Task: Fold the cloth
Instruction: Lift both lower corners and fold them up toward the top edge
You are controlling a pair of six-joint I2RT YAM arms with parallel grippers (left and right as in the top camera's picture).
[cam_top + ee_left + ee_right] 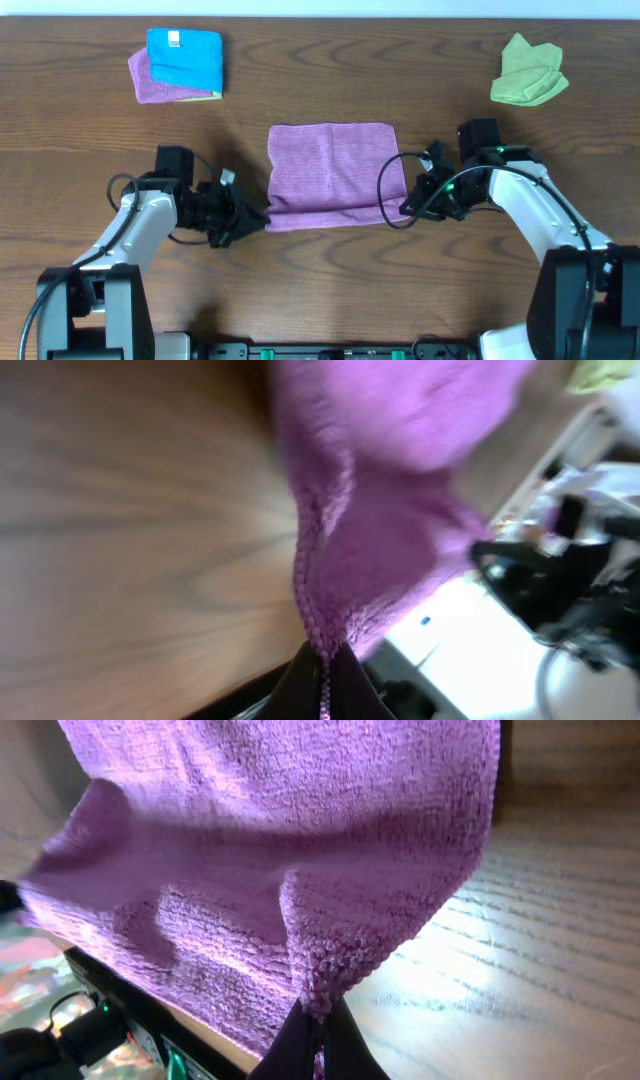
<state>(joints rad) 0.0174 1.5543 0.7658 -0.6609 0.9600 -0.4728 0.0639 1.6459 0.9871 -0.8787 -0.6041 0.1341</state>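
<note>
The purple cloth [333, 170] is lying spread in the middle of the wooden table [330, 300], looking like a fuzzy, nubbly rectangle with a stitched hem. Its near edge is puckering into a low ridge where both arms are gripping it. The left gripper [262, 220] is pinching the near left corner, its dark fingers [296, 682] pressing together on the hem. The right gripper [405, 208] is clamping the near right corner, its fingers [290, 1052] squeezing a small peak of fabric that is lifting off the wood. Farther back, the rest of the cloth is resting smooth and flat. At the far left, a folded blue cloth [186, 58] is sitting atop another purple one [148, 82]; at the far right, a crumpled green cloth [528, 72] is lying.
</note>
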